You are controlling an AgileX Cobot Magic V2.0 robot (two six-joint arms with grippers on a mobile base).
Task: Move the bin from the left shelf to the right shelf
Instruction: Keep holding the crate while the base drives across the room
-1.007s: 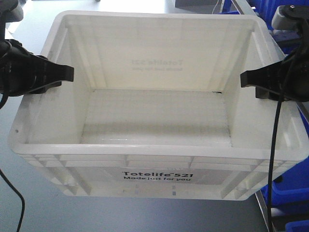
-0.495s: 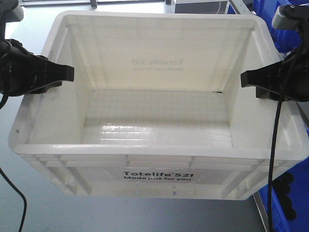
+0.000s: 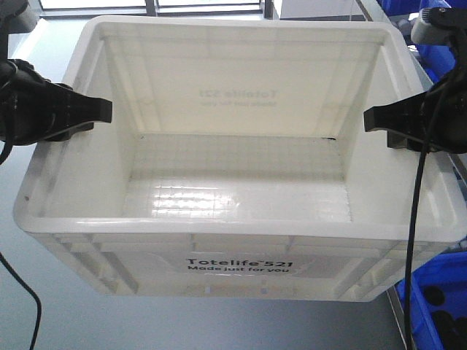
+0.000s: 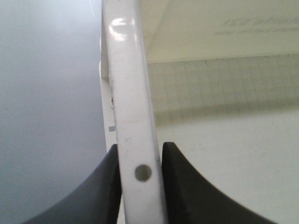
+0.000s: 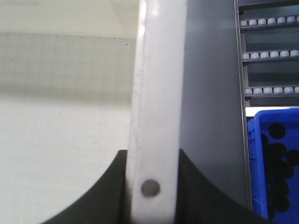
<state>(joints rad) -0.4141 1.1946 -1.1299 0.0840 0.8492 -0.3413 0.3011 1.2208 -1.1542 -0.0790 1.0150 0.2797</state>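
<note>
The large white bin [image 3: 237,182] with black "Totelife 521" print fills the front view, held up above the grey floor. It is empty inside. My left gripper [image 3: 98,111] is shut on the bin's left rim; in the left wrist view its black fingers [image 4: 105,186] clamp the white rim [image 4: 133,116] from both sides. My right gripper [image 3: 373,119] is shut on the bin's right rim; in the right wrist view its fingers [image 5: 198,191] clamp the rim [image 5: 156,102] the same way.
Blue bins [image 3: 438,306] with dark parts sit at the lower right, also in the right wrist view [image 5: 275,158]. More blue bins [image 3: 430,51] are at the upper right. Shelf roller tracks [image 5: 268,56] show right of the bin. A metal shelf post [image 3: 398,321] stands at the lower right.
The bin stays fixed between both grippers. The background has shifted: the blue bins at the right slid down and right, and windows came into view at the top.
</note>
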